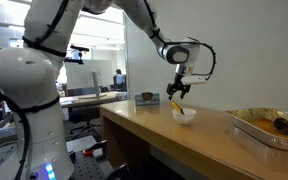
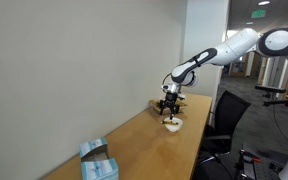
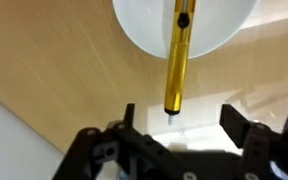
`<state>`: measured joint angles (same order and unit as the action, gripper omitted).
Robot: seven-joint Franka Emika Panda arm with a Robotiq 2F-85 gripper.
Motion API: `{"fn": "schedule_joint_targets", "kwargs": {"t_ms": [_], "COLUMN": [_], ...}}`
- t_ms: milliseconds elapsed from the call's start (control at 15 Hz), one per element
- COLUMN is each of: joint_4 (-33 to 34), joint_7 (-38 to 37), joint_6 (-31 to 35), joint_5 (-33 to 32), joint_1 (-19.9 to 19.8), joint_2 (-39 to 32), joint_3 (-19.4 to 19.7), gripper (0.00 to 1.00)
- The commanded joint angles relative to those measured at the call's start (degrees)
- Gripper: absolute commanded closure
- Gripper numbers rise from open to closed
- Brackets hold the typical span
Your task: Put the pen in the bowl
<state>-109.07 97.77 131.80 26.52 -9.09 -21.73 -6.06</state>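
Observation:
The yellow pen (image 3: 176, 60) lies across the rim of the white bowl (image 3: 144, 30). Its lower end is inside the bowl and its white tip sticks out over the wooden table towards me. My gripper (image 3: 179, 112) is open, with its two black fingers wide apart on either side of the pen's tip and not touching it. In both exterior views the gripper (image 1: 181, 88) (image 2: 168, 107) hangs just above the bowl (image 1: 185, 116) (image 2: 171, 125). The pen (image 1: 176, 103) shows as a yellow slanted stick at the bowl's rim.
A rectangular silver foil tray (image 1: 268, 130) with a dark and orange item inside stands further along the wooden table (image 1: 164, 135). A blue and white box (image 2: 97, 160) lies near the table's end. A black office chair (image 2: 224, 120) stands beside the table.

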Motion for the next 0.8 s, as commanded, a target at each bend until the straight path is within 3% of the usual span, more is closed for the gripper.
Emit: {"fn": "schedule_joint_targets", "kwargs": {"t_ms": [0,400,733], "joint_4": [-7.51,-12.80,-12.63], "joint_7": [-15.78,-45.07,-60.31], "joint_6": [2.44,-4.93,-18.20], "joint_5": [-10.70,-27.07,-29.28], "joint_1": [5.41,9.25,9.81], "joint_2": [8.19,18.65,23.43], "joint_3": [2.59,2.63,2.07], "gripper": [0.00,0.00,0.00]}}
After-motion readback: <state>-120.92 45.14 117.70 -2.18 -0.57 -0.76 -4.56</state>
